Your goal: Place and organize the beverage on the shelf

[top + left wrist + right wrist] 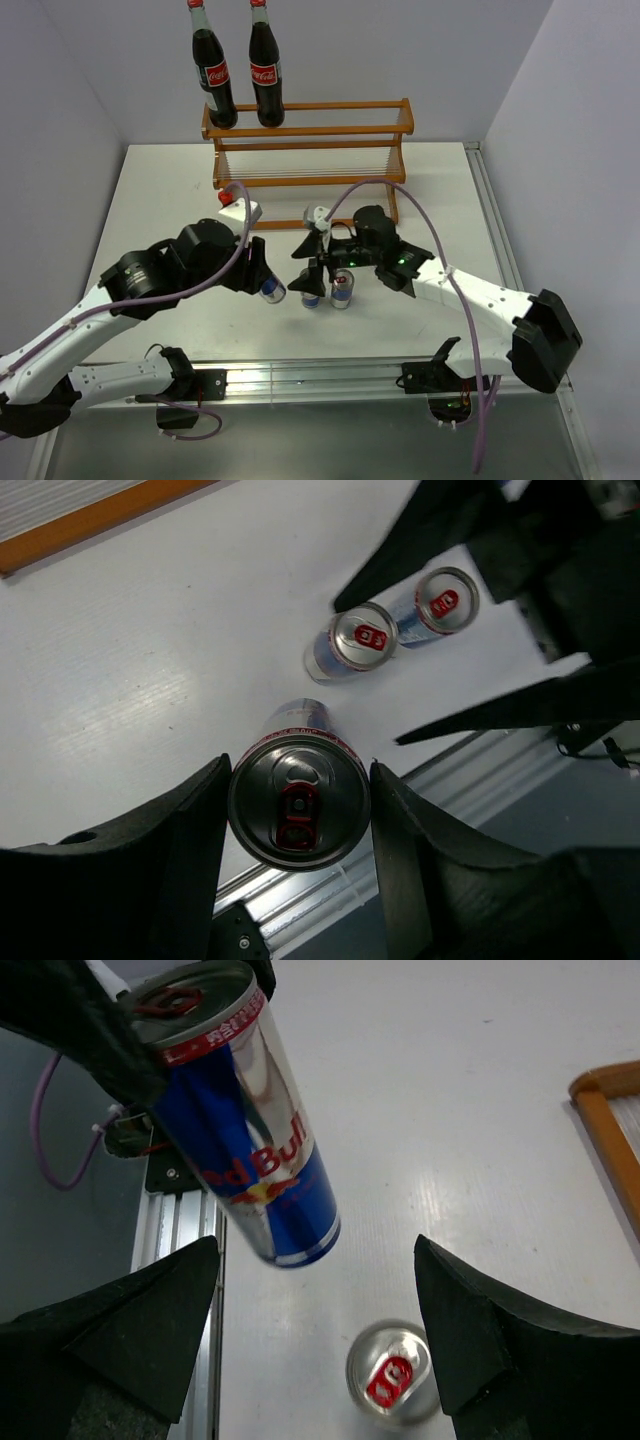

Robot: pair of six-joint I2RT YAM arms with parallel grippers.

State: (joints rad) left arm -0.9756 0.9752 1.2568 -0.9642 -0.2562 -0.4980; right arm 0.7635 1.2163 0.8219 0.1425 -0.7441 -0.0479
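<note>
Slim silver-blue metal can [298, 800], pinched by the left tool [266, 284], risked clipping the spread right tool [316, 1260] crowding at three o'clock.

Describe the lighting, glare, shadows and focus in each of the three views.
Top external view: even light, sharp, only faint shadows on the table. Right wrist view: bright streaks on the held Red Bull can, near jaws soft. Left wrist view: pale glare patch on the table, the can's lid sharp, jaws nearly featureless black.
</note>
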